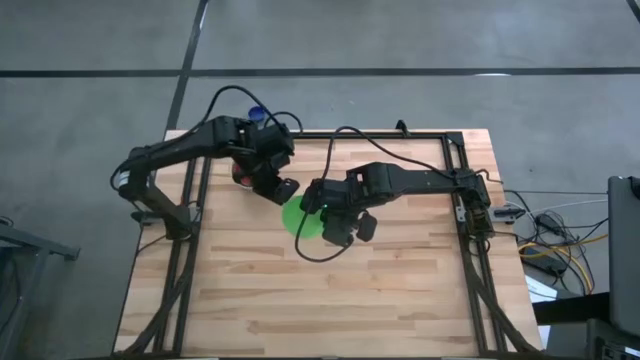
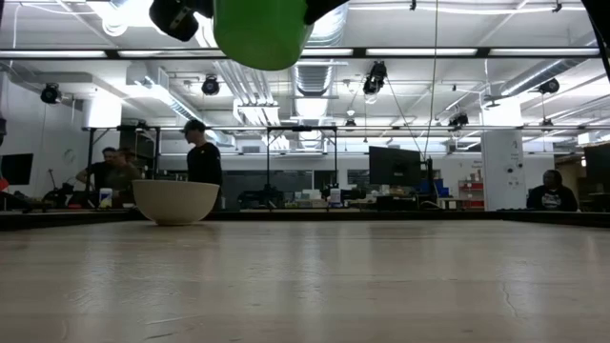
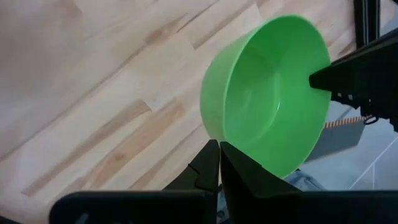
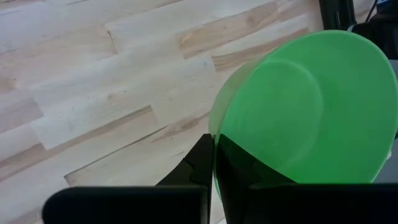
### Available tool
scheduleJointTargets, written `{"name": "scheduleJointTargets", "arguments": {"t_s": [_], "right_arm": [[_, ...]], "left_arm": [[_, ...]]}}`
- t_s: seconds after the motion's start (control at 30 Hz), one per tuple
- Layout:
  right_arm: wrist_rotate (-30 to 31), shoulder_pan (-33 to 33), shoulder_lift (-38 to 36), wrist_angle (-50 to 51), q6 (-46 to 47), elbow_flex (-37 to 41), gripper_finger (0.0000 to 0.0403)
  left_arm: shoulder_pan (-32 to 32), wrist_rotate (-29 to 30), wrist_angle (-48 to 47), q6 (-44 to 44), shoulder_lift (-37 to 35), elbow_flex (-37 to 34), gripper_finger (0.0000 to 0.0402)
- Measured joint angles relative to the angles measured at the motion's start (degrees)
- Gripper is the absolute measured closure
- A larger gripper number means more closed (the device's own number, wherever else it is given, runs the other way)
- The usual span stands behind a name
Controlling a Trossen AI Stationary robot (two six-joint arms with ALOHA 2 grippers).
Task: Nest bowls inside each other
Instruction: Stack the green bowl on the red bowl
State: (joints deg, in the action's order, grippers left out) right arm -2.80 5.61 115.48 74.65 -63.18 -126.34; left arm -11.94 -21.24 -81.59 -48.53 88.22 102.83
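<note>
A bright green bowl [image 1: 303, 218] hangs high above the table's middle, with my right gripper [image 4: 214, 140] shut on its rim. It shows near the top of the low view as the green bowl [image 2: 262, 33]. My left gripper [image 3: 219, 144] is shut, its tips right at the bowl's opposite rim, on the bowl's far-left side [image 1: 285, 190]. A whitish bowl [image 2: 175, 201] stands upright on its base on the table farther back. A red patch [image 1: 240, 176], partly hidden under my left arm, may be a red bowl. My right gripper pinches the green bowl's rim [image 4: 212, 127], one finger on each side of the wall; one finger [image 4: 249, 165] shows dark through the green plastic. The fingers slant down from the table's right side. The bowl is lifted clear of the table and tilted. My left gripper's shut tips overlap the bowl's rim [image 3: 214, 134]; I cannot tell whether they touch it.
Bare wooden table [image 1: 380, 300] spreads toward the near edge. A black frame [image 1: 460, 200] runs along the table's sides and far edge. People stand and sit in the room beyond the table's far edge.
</note>
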Motion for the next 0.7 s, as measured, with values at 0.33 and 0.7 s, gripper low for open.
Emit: {"name": "scheduleJointTargets", "arguments": {"t_s": [0.33,0.7], "right_arm": [[2.7,0.0,0.0,0.0,0.0,0.0,0.0394],[2.6,0.0,0.0,0.2,-0.4,0.0,0.0394]], "left_arm": [[0.0,-0.6,1.3,-1.5,0.9,0.0,0.0383],[0.2,-3.0,3.8,-2.5,1.1,0.0,0.0383]]}}
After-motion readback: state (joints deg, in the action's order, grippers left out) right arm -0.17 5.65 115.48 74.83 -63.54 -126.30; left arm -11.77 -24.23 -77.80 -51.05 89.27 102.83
